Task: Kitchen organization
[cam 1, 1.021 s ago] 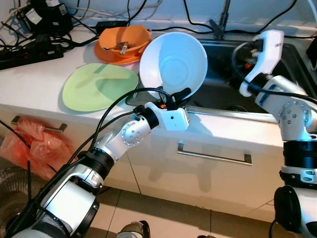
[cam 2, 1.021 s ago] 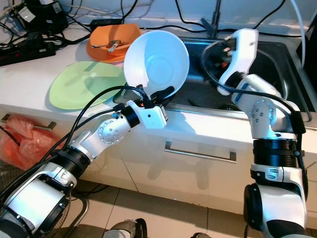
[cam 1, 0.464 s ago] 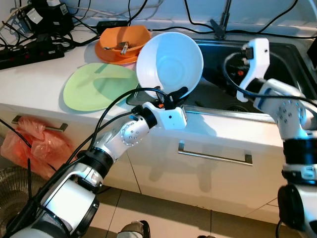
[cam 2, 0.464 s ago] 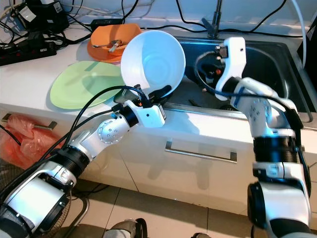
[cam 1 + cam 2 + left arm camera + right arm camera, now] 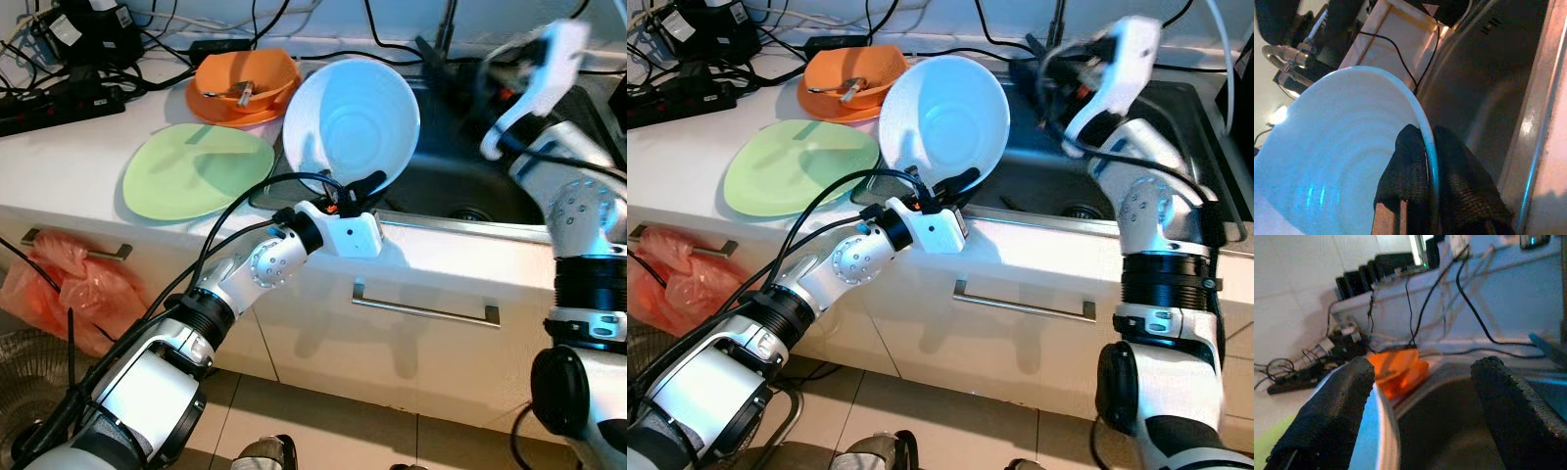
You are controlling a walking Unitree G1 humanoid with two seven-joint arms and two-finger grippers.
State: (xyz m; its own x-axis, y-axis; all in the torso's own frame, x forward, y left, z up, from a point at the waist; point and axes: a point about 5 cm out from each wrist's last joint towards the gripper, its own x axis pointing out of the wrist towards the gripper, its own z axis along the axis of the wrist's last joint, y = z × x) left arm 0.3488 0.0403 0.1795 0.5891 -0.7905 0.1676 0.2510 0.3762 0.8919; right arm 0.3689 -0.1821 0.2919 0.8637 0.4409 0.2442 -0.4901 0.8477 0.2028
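A large white bowl (image 5: 351, 125) stands tilted on edge above the left end of the sink (image 5: 460, 166), its hollow facing me. My left gripper (image 5: 348, 196) is shut on the bowl's lower rim; in the left wrist view the black fingers (image 5: 1410, 166) pinch the thin rim of the bowl (image 5: 1342, 161). My right arm (image 5: 549, 59) is raised over the sink's back, blurred. In the right wrist view the right gripper (image 5: 1422, 367) is open wide with nothing between its fingers, and the white bowl's rim (image 5: 1383, 431) lies just inside one finger (image 5: 1327, 416).
A pale green plate (image 5: 196, 171) lies on the white counter, with an orange bowl (image 5: 242, 86) holding a utensil behind it. Power strips and cables (image 5: 59, 98) crowd the back left. The faucet (image 5: 443, 39) rises behind the sink. A red bag (image 5: 69, 289) hangs below the counter.
My right arm has risen a little higher over the sink. The bowl in my left gripper has shifted slightly to the right.
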